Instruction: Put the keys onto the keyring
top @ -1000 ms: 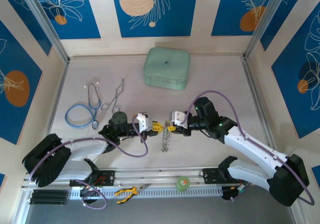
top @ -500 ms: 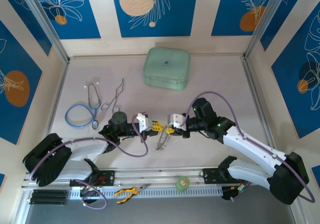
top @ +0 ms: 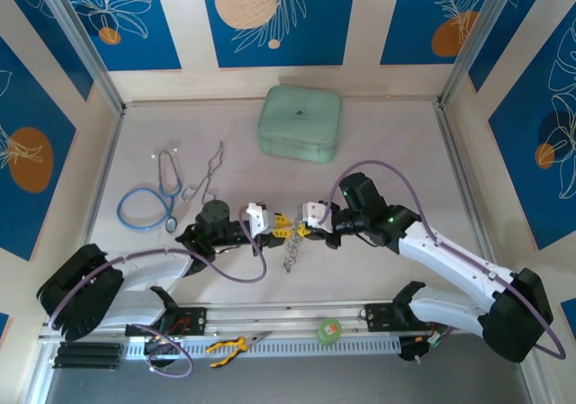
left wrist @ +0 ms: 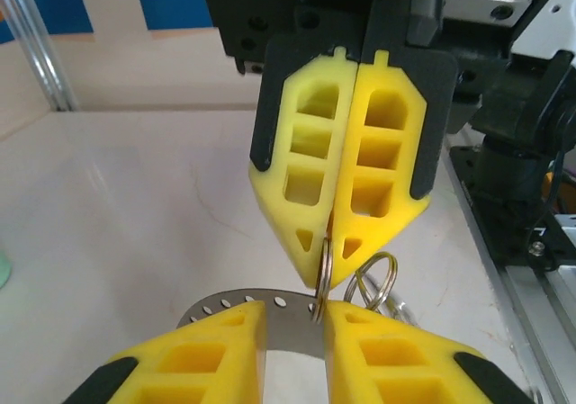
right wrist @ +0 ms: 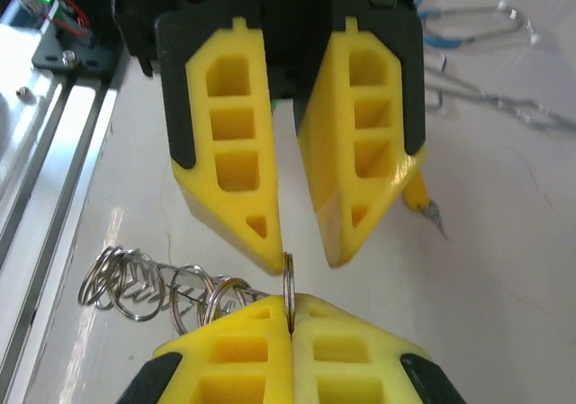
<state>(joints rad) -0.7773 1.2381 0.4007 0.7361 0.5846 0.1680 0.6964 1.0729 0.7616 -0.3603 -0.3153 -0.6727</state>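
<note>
The keyring [top: 291, 253], a chain of small silvery loops, hangs between the two grippers well above the table. My right gripper [top: 302, 228] is shut on one upright ring [right wrist: 288, 282] at the chain's end, and the other loops [right wrist: 153, 287] trail off to its left. My left gripper [top: 284, 225] faces it tip to tip with its fingers apart, and one fingertip [right wrist: 270, 255] touches the ring's top. A thin perforated silvery strip [left wrist: 270, 318] lies across the left gripper's gap, joined to the ring. A yellow piece with a metal tip [right wrist: 425, 203] pokes out beside the left finger; I cannot tell whether it is one of the keys.
A pale green case [top: 300, 123] sits at the back. A blue stethoscope [top: 144, 206] and a wire tool [top: 207, 177] lie at the left. Yellow-handled pliers [top: 229, 345] and a green tape roll [top: 329, 330] rest on the rail at the near edge.
The right gripper has shut on the end ring. The left gripper has parted its fingers. The hanging chain has shifted slightly left.
</note>
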